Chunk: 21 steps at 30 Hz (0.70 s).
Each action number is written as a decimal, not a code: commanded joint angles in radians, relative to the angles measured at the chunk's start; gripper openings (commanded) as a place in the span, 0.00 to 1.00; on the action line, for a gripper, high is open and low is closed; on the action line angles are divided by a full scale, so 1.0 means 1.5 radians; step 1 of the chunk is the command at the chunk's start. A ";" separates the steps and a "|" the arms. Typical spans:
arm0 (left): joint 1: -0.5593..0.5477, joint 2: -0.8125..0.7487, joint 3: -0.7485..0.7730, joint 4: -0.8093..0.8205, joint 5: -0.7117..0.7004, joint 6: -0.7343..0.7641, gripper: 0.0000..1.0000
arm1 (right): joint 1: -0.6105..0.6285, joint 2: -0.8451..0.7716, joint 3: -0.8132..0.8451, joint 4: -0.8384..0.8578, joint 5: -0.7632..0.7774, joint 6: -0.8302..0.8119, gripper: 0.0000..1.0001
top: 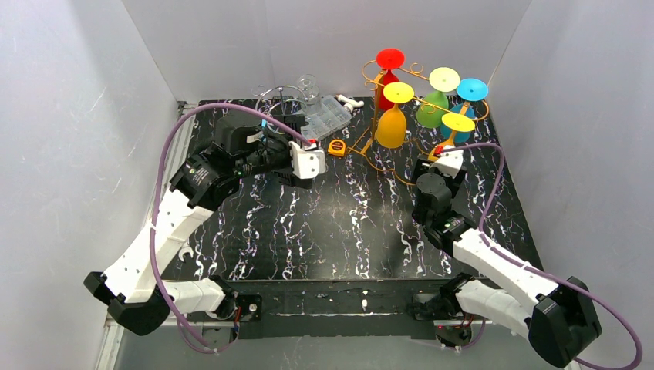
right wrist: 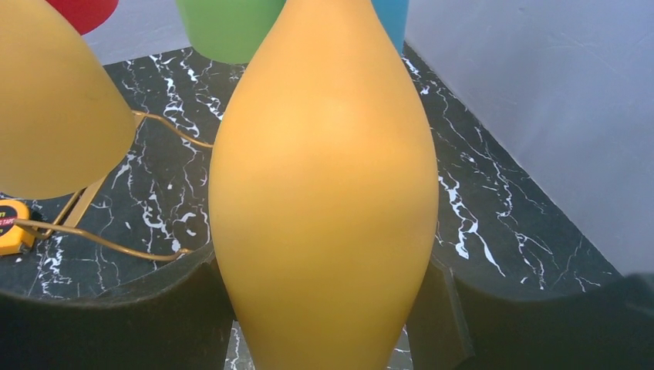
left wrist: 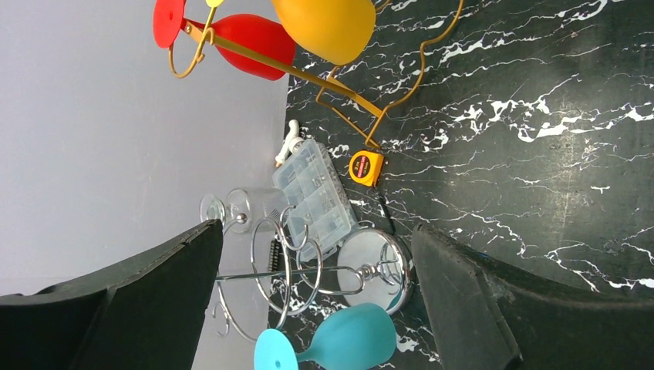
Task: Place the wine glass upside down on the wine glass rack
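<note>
- The right end effector (right wrist: 328, 316) is pinching the yellow wine glass (right wrist: 324, 193) around its fat middle. One black finger (right wrist: 116, 316) presses on each side.
- The glass is already upside down. Its round foot (top: 458, 122) is on top and its bowl points down.
- It sits at the near right side of the gold rack (left wrist: 308, 75), close to the green glass (top: 432, 109) and the blue glass (top: 470, 91) hanging there.
- I can't tell if its stem is in a hook yet or just beside one.
- I think this is the hanging step, and it looks almost done.
- Next, the stem needs to slide into the wire slot so the foot rests on the wire. Then the fingers should let go slowly and not bump the other glasses.
- The left end effector (left wrist: 315, 262) is spread wide and holds nothing. It hangs over the worktop (top: 347, 223) on the left, near a silver rack (left wrist: 285, 274) with a teal glass (left wrist: 347, 335) on it.
</note>
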 commanded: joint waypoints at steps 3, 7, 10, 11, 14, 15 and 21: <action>-0.008 -0.010 0.016 -0.017 -0.017 0.017 0.91 | -0.003 0.005 0.026 0.031 -0.011 0.021 0.35; -0.009 -0.008 0.018 -0.018 -0.017 0.018 0.91 | -0.003 0.029 0.045 0.039 -0.003 0.014 0.35; -0.010 -0.008 0.018 -0.018 -0.020 0.018 0.91 | -0.004 0.043 0.051 0.055 -0.001 0.005 0.35; -0.010 -0.008 0.018 -0.019 -0.022 0.018 0.91 | -0.004 0.044 0.051 0.058 0.000 0.004 0.35; -0.011 -0.010 0.017 -0.022 -0.025 0.018 0.91 | -0.005 0.041 0.043 0.070 0.006 0.003 0.35; -0.011 -0.010 0.017 -0.022 -0.026 0.018 0.91 | -0.006 0.039 0.041 0.072 0.006 0.005 0.35; -0.012 -0.007 0.017 -0.024 -0.027 0.016 0.91 | -0.016 0.031 0.041 0.082 0.015 0.001 0.35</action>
